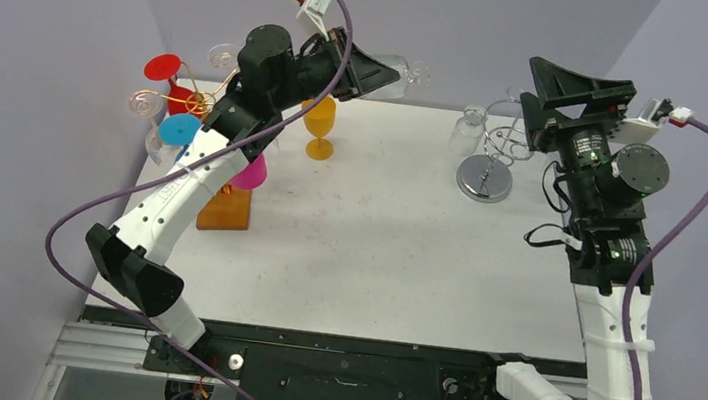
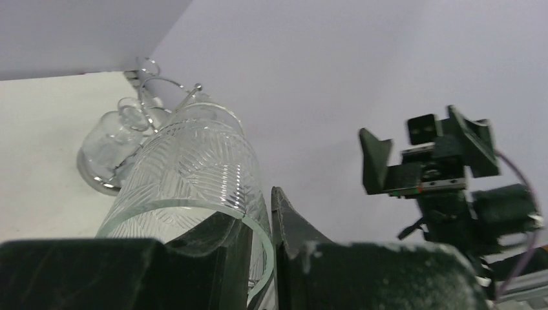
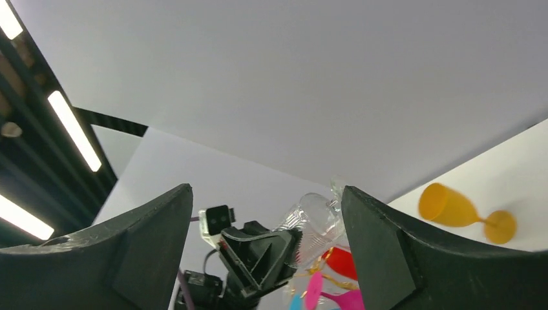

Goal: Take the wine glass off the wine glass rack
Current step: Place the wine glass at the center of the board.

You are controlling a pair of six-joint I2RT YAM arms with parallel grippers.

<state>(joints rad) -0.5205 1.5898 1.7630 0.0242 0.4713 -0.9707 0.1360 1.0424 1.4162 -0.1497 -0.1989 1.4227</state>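
While the white tabletop (image 1: 375,243) lies bare through its middle, both arms are lifted well above it. The left arm (image 1: 180,190) reaches up and toward the back wall; the right arm (image 1: 611,290) stands tall at the right edge.

At the back left is a gold wire rack (image 1: 195,101) on an orange block (image 1: 225,208), with red (image 1: 162,66), blue (image 1: 179,129) and pink (image 1: 250,173) glasses hanging from it. At the back right is a silver wire rack (image 1: 497,146) on a round chrome base (image 1: 484,180), with one clear glass (image 1: 466,132) hanging on it.

The right pincer (image 1: 534,90) is spread wide and has nothing in it.

The left pincer (image 1: 384,75) is nearly closed on the rim of the clear cut-pattern wine glass (image 1: 400,72), one finger inside the bowl and one outside. That glass is up in the air near the back wall, between the two racks and touching neither, its stem pointing toward the right arm.

A yellow goblet (image 1: 320,121) stands upright on the tabletop, just below the left pincer in the overhead view.
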